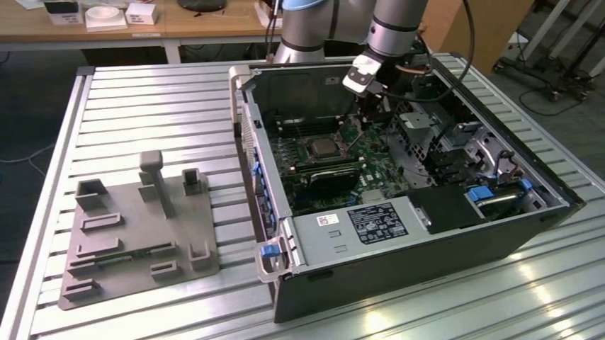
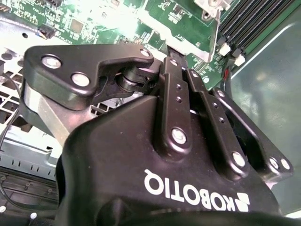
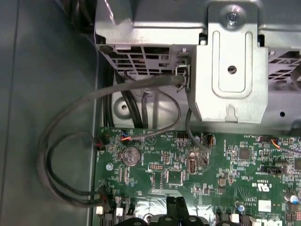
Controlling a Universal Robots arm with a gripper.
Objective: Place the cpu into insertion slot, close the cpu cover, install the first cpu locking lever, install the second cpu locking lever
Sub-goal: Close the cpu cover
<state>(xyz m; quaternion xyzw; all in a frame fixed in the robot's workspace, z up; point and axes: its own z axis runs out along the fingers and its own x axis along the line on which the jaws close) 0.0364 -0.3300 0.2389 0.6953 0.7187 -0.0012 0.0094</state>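
1. My gripper (image 3: 176, 207) is pinched shut just over the green board (image 3: 221, 165).
2. The cpu (image 1: 322, 148) sits in the insertion slot (image 1: 304, 151), near my gripper, toward the exterior view's left.

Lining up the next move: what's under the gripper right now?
In the first wrist view the gripper, jaws shut, hangs over a shiny silvery strip on the green motherboard. What lies directly beneath the tips is covered by them.
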